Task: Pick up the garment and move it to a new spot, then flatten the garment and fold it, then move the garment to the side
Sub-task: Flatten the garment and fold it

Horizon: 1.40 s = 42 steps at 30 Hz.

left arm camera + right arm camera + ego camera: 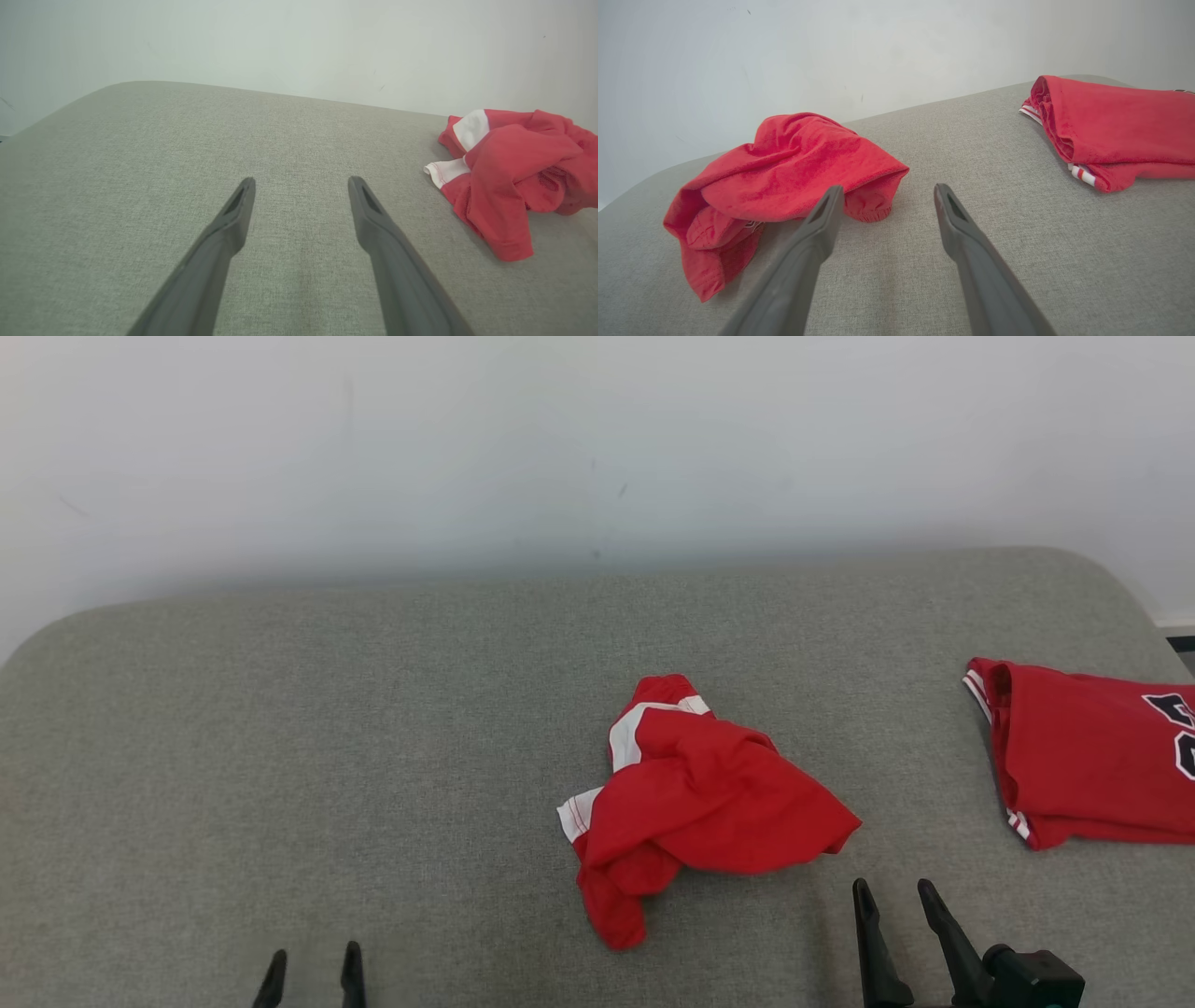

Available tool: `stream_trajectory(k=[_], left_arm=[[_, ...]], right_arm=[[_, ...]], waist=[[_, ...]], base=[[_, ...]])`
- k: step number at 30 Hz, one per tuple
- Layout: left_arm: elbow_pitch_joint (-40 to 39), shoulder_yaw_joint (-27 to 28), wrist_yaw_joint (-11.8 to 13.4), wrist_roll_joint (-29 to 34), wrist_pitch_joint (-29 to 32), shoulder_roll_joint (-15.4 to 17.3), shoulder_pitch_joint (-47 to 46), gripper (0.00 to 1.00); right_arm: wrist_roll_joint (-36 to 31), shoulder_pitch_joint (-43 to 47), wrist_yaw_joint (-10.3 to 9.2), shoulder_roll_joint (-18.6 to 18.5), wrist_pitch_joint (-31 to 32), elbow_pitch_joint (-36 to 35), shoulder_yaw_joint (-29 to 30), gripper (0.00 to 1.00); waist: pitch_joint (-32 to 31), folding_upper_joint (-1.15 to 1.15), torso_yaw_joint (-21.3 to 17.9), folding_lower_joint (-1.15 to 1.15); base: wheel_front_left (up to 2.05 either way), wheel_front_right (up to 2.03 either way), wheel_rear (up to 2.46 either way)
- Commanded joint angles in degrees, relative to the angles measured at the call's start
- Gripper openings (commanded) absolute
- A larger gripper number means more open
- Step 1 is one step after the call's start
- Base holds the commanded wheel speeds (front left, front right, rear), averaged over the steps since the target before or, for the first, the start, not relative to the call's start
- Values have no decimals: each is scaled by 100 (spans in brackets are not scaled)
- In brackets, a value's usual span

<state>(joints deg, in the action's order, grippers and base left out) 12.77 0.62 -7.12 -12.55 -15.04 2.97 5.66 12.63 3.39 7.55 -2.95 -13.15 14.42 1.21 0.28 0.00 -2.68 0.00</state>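
Left gripper [316, 949]: lower left of head view, fingers spread wide, only the tips in frame. Right gripper [892, 884]: lower right, fingers spread wide, reaching further forward.

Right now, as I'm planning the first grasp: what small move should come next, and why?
Probably ease the left tool forward and right to the crumpled red garment. It lies bunched on the grey cushion, and the left tool stands open to the left of it, still short of it.
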Motion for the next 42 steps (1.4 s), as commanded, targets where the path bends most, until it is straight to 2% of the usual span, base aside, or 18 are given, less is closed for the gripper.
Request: stream_trajectory(k=[1,6,9,14,19,27,34,42], left_arm=[[46,-28,-26,22,-16,-13,-68,100],[432,-413,-30,97,-3,187,-642,100],[596,-788,-34,-43,262,352,-1300,100],[965,-1335,-35,-409,1174,518,-2554,100],[1547,-1616,-30,-780,2362,497,-3705,100],[2546,-1763,16,-963,3676,478,-4749,100],[3103,-1793,173,-921,3991,505,-5225,100],[3617,-1927,339,-752,3935,507,-5441,100]], right_arm=[[-47,-42,-9,16,-12,-20,2,100],[-103,-99,-9,16,33,-48,1,100],[-86,-152,-9,16,37,-72,-12,100],[-26,-232,-9,16,23,-78,-44,100],[15,-332,-9,16,7,-34,-140,100],[220,-541,-9,19,-58,127,-559,100],[319,-609,-9,19,-134,234,-732,100],[349,-710,-10,20,-170,284,-801,100]], waist=[[10,0,-13,0],[101,0,-108,0],[191,0,-208,0],[351,0,-440,0],[541,0,-772,0],[782,0,-1693,0],[1005,0,-2176,0],[1144,0,-2328,0]], base=[[0,0,0],[0,0,0],[0,0,0],[0,0,0],[0,0,0],[0,0,0],[0,0,0],[0,0,0]])
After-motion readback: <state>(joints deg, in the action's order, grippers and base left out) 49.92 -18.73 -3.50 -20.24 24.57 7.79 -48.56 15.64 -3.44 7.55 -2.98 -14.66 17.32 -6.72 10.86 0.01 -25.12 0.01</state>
